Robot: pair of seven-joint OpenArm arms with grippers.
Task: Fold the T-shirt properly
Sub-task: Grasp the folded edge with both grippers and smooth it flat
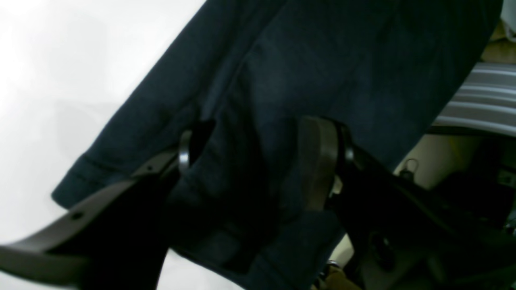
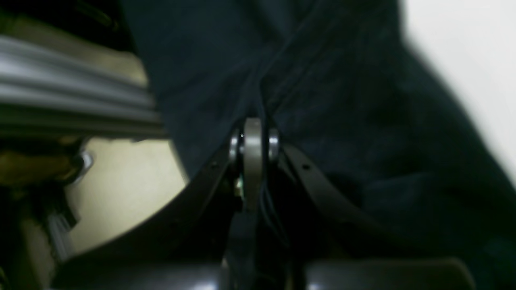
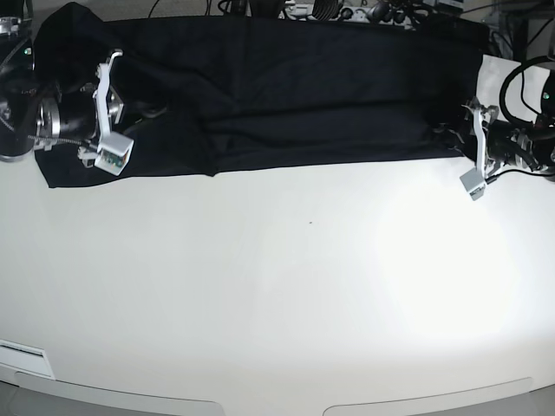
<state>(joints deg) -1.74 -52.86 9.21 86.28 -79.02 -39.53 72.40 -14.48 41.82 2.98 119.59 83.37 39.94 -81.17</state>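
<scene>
While the T-shirt lies spread along the top of the table, the right gripper pinches its cloth for folding and the left gripper hovers above it, jaws wide.

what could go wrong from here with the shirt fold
1. The right end effector is shut on a bunched pinch of the T-shirt; lifting may drag several layers.
2. The left end effector stands open above the cloth, ungripped, so a lift now would likely be lopsided.
3. The T-shirt overhangs the table far edge and could slide off.
</scene>
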